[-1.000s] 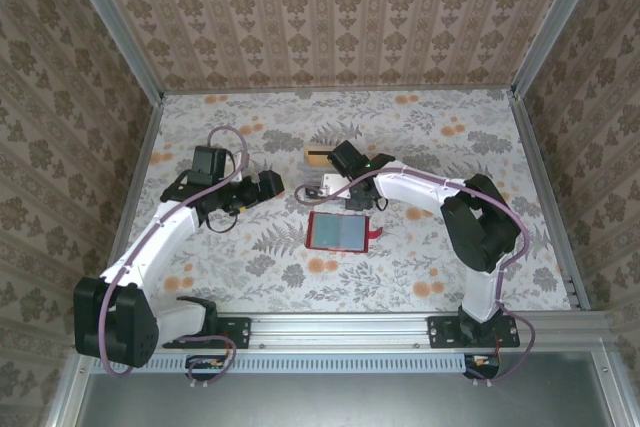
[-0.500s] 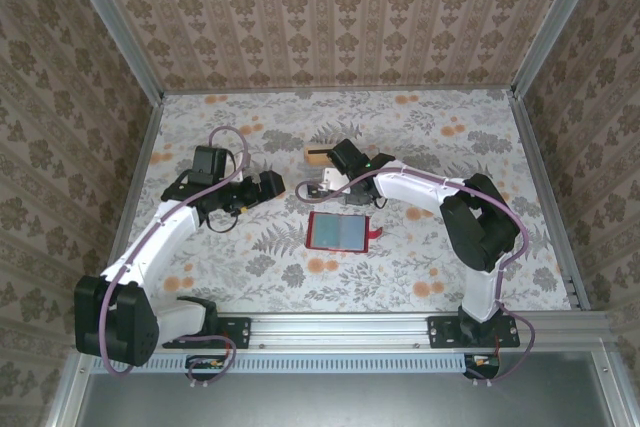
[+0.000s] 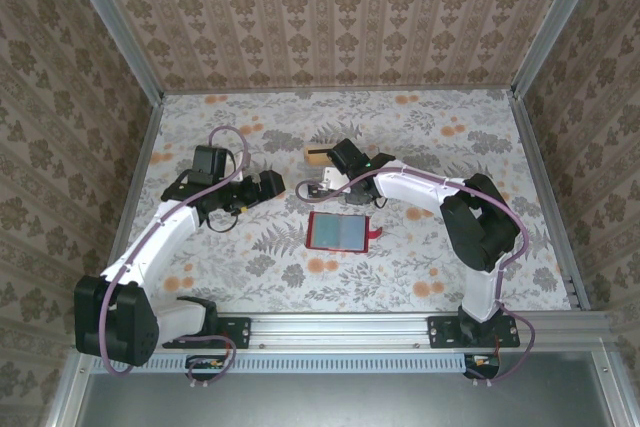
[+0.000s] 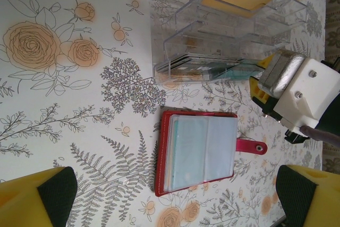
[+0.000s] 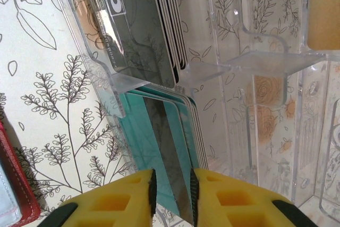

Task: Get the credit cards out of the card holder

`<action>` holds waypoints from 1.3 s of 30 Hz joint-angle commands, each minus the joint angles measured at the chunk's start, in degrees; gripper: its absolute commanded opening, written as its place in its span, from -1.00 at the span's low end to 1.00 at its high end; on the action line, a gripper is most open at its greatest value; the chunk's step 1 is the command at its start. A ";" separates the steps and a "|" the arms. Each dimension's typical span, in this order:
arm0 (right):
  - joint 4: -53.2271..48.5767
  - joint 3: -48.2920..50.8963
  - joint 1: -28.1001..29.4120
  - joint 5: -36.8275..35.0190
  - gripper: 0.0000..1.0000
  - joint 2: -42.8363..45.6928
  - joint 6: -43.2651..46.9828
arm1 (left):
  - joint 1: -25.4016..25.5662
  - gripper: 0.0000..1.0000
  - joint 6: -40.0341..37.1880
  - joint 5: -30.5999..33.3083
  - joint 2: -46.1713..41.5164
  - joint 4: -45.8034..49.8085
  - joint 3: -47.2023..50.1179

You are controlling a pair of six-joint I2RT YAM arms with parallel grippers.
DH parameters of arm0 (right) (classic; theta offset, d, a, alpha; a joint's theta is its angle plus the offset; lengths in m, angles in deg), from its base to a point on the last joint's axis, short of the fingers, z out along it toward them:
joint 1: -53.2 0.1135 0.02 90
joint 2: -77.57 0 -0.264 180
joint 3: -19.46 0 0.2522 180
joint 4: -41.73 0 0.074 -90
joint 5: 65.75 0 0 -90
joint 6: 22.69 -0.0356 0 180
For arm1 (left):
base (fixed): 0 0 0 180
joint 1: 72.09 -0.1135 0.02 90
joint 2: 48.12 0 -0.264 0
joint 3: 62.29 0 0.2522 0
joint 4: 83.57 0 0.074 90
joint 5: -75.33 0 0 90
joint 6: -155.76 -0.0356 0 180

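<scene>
On the table [image 3: 450,137], has the clear tray [image 4: 234,27] already stocked with credit cards [image 4: 207,66], leaves the card holder [image 3: 338,231] open and seemingly emptied beside it, holds the right fingers [image 5: 122,198] part open at the tray, spreads the left fingers [image 4: 32,198] empty, and barely differs from a second ago.

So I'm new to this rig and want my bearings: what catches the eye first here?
The red card holder lies open and flat in the middle of the floral table, grey-blue inside up. Just beyond it stands a clear compartment tray, where the right gripper hovers over the cards with its jaws part open.
</scene>
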 commanded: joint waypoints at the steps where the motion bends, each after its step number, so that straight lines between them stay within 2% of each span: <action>1: -1.33 -1.31 -0.33 -0.26 -0.57 1.02 -1.48 | -0.59 1.00 -0.82 -1.28 0.09 -0.95 -0.60; 10: -1.83 0.06 -0.34 -1.20 -0.52 3.00 -4.14 | -0.63 1.00 -0.57 -1.28 0.26 -1.28 -0.38; 13: -0.75 0.98 -0.42 -1.93 -0.36 4.74 -5.11 | -0.59 1.00 -0.46 -1.37 0.35 -1.37 -0.48; 18: 2.75 3.75 -0.83 -3.91 -0.32 8.27 -6.70 | -0.41 1.00 0.35 -1.54 0.53 -1.72 -0.31; 22: 2.85 5.13 -1.54 -2.59 -0.31 11.08 -10.35 | 0.58 1.00 1.08 -1.20 0.53 -1.92 -0.14; 26: 4.69 7.73 -2.33 -0.38 -0.38 15.76 -17.83 | 2.58 1.00 2.35 -0.42 0.77 -2.30 0.26; 28: 4.35 8.45 -2.84 2.28 -0.50 18.34 -23.98 | 4.13 0.98 3.43 0.01 1.29 -3.02 0.53; 32: 2.87 10.16 -2.98 7.38 -0.66 21.99 -35.78 | 8.11 0.75 6.10 1.96 2.75 -4.94 1.10; 34: 1.80 11.75 -2.98 10.07 -0.79 23.59 -42.85 | 9.85 0.42 7.54 3.04 3.71 -6.05 1.36; 36: 0.88 13.37 -2.98 11.23 -0.97 24.71 -50.05 | 12.98 0.24 8.53 3.73 4.87 -6.70 1.36; 39: 1.14 16.98 -2.80 16.44 -0.94 26.55 -58.47 | 15.43 0.03 9.27 4.63 6.85 -7.36 1.27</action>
